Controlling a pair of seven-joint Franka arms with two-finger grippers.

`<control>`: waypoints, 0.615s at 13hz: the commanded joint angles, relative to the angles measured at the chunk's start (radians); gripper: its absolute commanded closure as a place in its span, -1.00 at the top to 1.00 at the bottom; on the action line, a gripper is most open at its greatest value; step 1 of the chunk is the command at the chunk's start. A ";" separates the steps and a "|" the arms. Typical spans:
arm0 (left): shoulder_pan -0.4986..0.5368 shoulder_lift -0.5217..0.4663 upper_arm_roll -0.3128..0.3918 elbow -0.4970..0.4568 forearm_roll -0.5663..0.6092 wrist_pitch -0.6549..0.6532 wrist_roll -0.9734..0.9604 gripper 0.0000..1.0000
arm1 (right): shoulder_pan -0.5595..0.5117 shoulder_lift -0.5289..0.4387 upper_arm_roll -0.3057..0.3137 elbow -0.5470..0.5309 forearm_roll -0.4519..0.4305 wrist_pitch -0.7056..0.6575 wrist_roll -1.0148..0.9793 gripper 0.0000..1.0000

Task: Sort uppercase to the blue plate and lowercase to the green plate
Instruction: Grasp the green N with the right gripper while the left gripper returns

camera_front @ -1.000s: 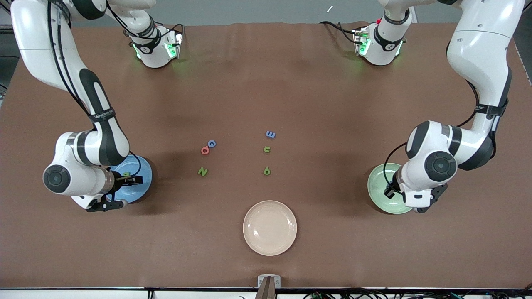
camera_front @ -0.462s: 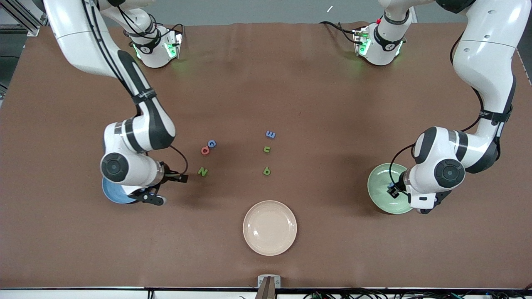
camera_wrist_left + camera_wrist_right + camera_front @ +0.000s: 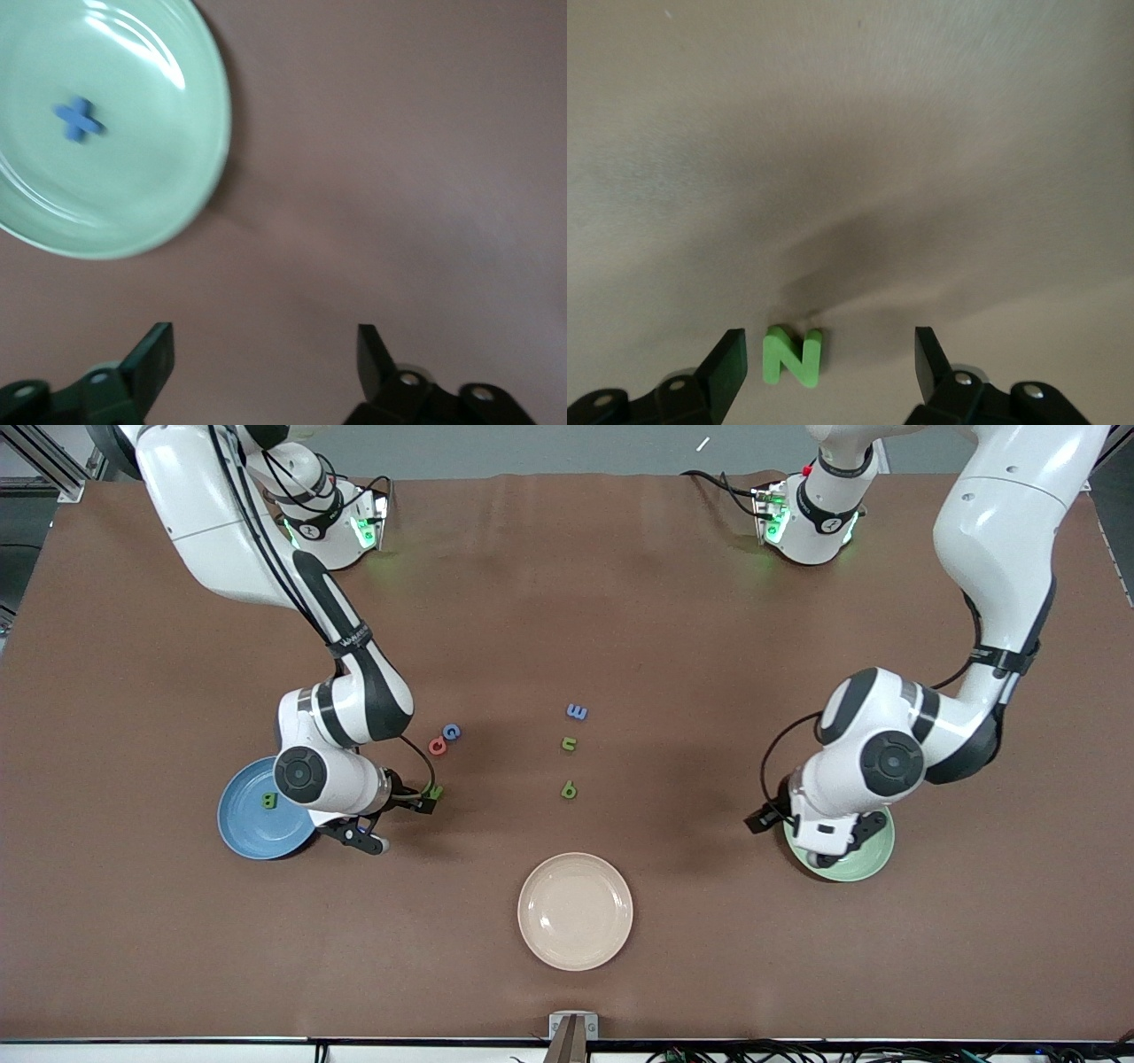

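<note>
The right gripper (image 3: 828, 376), fingers spread, partly hid the green N (image 3: 792, 355) lying between them; the left gripper (image 3: 266, 372), likewise released, hovered beside the green plate (image 3: 190, 208).

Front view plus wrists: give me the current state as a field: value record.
right gripper: open, over the green N
left gripper: open, empty, over bare table beside the green plate
blue plate: holds green B
green plate contents: blue x
loose uppercase: N, blue G, red Q
loose lowercase: blue m, green u, green b
cream plate: nothing on it
</note>
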 commanded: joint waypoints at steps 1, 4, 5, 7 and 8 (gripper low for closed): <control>-0.093 0.008 -0.001 0.012 -0.012 0.025 -0.028 0.97 | 0.051 -0.014 -0.008 -0.031 0.059 0.036 0.030 0.69; -0.181 0.052 0.003 0.025 0.044 0.131 -0.071 0.93 | 0.068 -0.014 -0.010 -0.046 0.059 0.041 0.068 0.60; -0.207 0.077 0.003 0.025 0.084 0.171 -0.071 0.93 | 0.068 -0.014 -0.008 -0.051 0.059 0.047 0.068 0.56; -0.267 0.127 0.005 0.048 0.141 0.229 -0.076 0.90 | 0.069 -0.014 -0.008 -0.081 0.058 0.090 0.067 0.47; -0.296 0.155 0.009 0.074 0.149 0.241 -0.079 0.89 | 0.077 -0.014 -0.010 -0.093 0.058 0.107 0.067 0.36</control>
